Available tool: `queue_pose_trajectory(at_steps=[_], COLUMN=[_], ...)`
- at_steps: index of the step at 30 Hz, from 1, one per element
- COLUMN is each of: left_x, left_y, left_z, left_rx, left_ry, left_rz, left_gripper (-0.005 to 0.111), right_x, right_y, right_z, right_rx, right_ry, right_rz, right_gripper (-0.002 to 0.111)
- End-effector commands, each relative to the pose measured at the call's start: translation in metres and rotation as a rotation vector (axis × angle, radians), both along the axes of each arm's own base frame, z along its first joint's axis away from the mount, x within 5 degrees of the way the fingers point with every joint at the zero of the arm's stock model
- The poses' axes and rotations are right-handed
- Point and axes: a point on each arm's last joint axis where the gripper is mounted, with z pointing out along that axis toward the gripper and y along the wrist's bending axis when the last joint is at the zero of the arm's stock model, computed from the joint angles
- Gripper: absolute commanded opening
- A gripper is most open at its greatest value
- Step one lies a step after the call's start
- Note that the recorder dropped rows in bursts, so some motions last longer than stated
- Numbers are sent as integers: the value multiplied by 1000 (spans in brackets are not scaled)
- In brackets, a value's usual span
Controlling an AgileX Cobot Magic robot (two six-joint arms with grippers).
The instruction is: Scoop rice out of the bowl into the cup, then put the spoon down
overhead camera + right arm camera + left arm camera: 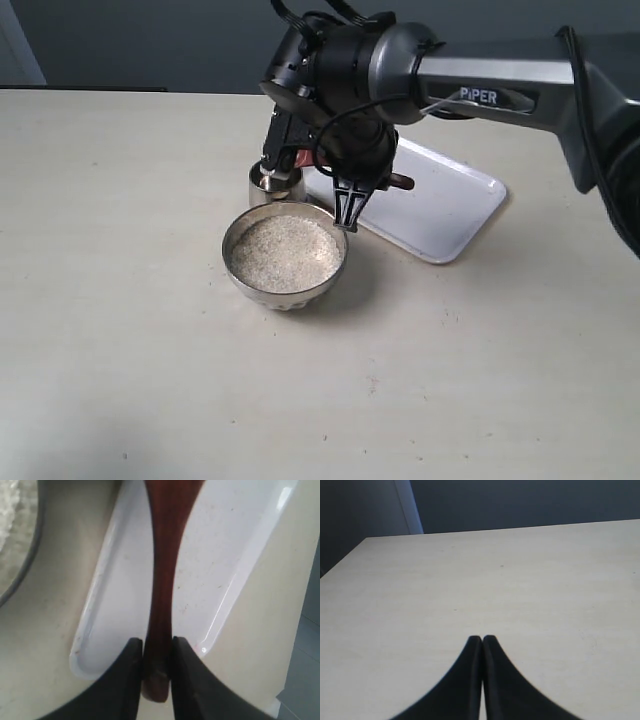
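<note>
The steel bowl (285, 290) stands mid-table, filled with pale rice (285, 252). Just behind it the small steel cup (265, 186) is partly hidden by my right arm. My right gripper (347, 215) points down between the bowl's far rim and the tray. It is shut on the slim end of the reddish-brown spoon (162, 555), whose handle runs out over the tray; its head is cut off by the frame. A brown bit of the spoon (401, 181) shows behind the wrist. The bowl's rim (30, 555) and rice (7, 505) edge that view. My left gripper (481, 639) is shut and empty.
A white rectangular tray (450, 215) lies right of the bowl, under the spoon (120, 580). The right arm's wrist hangs above the cup. The left gripper is over bare beige table (520, 580), with a dark wall beyond.
</note>
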Motion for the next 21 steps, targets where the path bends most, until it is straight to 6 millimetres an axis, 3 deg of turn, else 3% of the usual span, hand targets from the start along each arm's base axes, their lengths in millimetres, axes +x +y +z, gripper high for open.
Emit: queue_pose_trajectory(at_steps=[1,21], left_x=[0,0], left_y=[0,0], left_z=[4,4], left_rx=[-8,-7], left_ry=[-19,-17], left_rz=[-1,-1], left_gripper=[1,1], right_x=[9,23], right_y=[4,6], right_z=[2,-14], right_rx=[55,9], right_ry=[-46,-174], right_rz=[21,55], right_gripper=[-1,-1])
